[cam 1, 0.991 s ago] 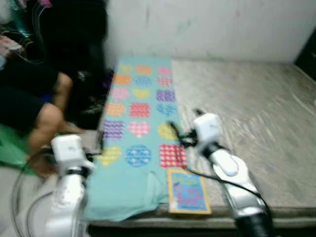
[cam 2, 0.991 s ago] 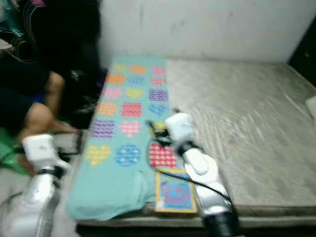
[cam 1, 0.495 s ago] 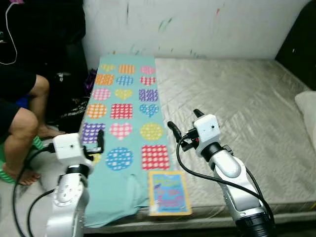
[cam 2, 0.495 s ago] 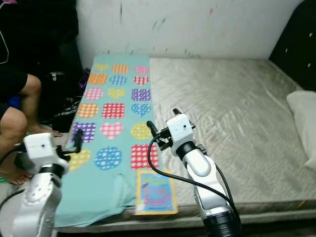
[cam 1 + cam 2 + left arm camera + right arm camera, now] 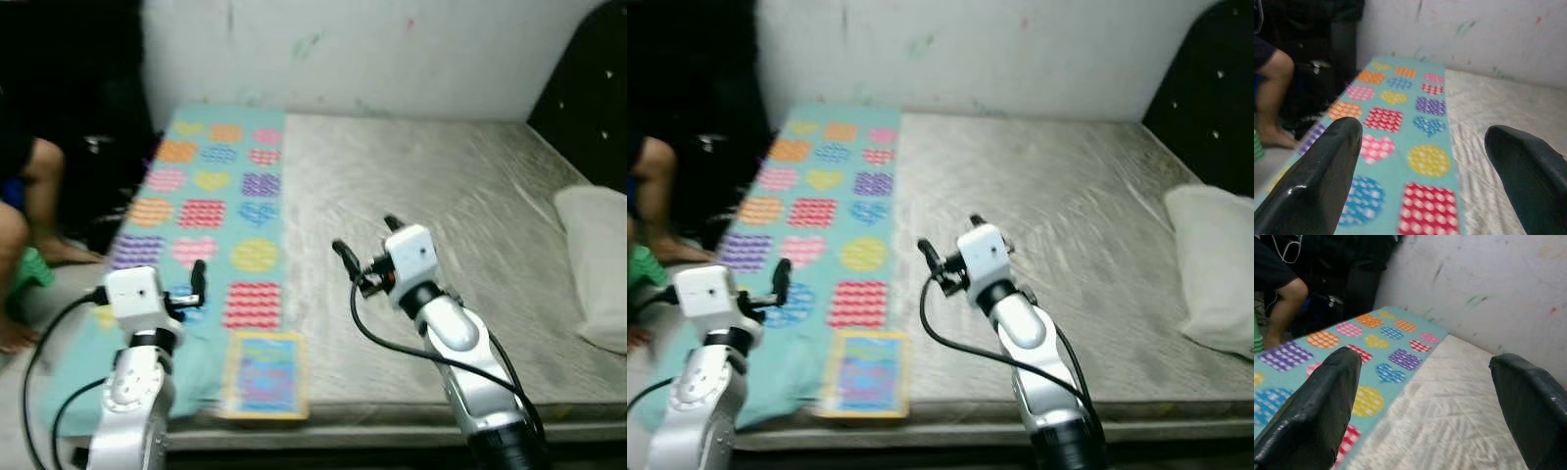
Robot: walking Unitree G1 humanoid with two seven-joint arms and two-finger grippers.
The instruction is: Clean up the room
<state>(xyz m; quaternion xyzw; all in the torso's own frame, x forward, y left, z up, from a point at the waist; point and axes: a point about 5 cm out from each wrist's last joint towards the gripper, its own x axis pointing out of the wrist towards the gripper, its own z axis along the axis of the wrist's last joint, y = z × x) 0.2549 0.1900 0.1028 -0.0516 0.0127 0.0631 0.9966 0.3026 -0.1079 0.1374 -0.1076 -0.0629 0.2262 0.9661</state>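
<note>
Left eye view is showing a bare grey mattress (image 5: 441,196) lying against a marked white wall (image 5: 372,49); this mattress is serving as the landmark. A teal blanket (image 5: 211,186) printed with coloured hearts, circles and squares is running along the mattress's left edge, from the wall end to the near end, where it is spilling over the side. A colourful picture book (image 5: 263,374) is lying flat at the mattress's near edge, overlapping the blanket's near right corner. A white pillow (image 5: 593,264) is resting at the mattress's far right side, beside a dark headboard (image 5: 583,108).

Left gripper (image 5: 1425,161) is hovering above the blanket near the mattress's near-left corner, fingers spread wide apart, holding nothing. Right gripper (image 5: 364,250) is hanging over the middle of the mattress's near half, fingers likewise spread wide, nothing between them; the right wrist view is looking across blanket and mattress toward the wall.

A person's bare leg (image 5: 34,186) is showing beside the mattress's left side, next to dark bags (image 5: 1312,73) on the floor. Both head views are slightly blurred.
</note>
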